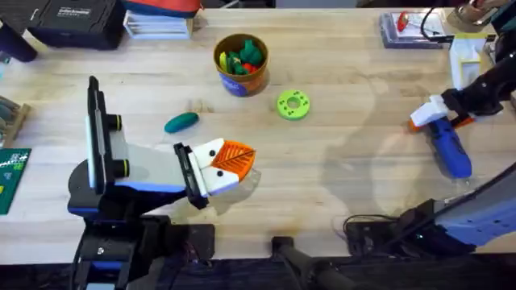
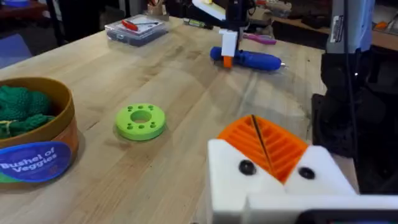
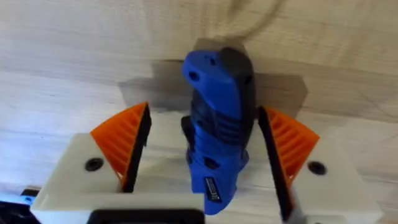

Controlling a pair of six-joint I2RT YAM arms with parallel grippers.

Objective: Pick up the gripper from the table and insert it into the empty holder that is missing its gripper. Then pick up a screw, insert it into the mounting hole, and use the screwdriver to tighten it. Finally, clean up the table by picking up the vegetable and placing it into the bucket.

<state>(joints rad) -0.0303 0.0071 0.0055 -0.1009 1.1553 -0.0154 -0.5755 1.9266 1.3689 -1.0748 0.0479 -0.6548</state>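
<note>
Overhead, the right gripper [image 1: 435, 119] sits at about 3 o'clock on the table [image 1: 339, 177], its orange pads [image 3: 124, 140] straddling the blue screwdriver [image 1: 448, 147] without visibly pinching it, so I cannot tell whether it grips. The left gripper [image 1: 230, 165] at 7 o'clock is clenched, pads together. The teal vegetable [image 1: 181, 122] lies at 10 o'clock, near the bucket [image 1: 240, 64] at 12 and the lime-green disc [image 1: 293, 105].
</note>
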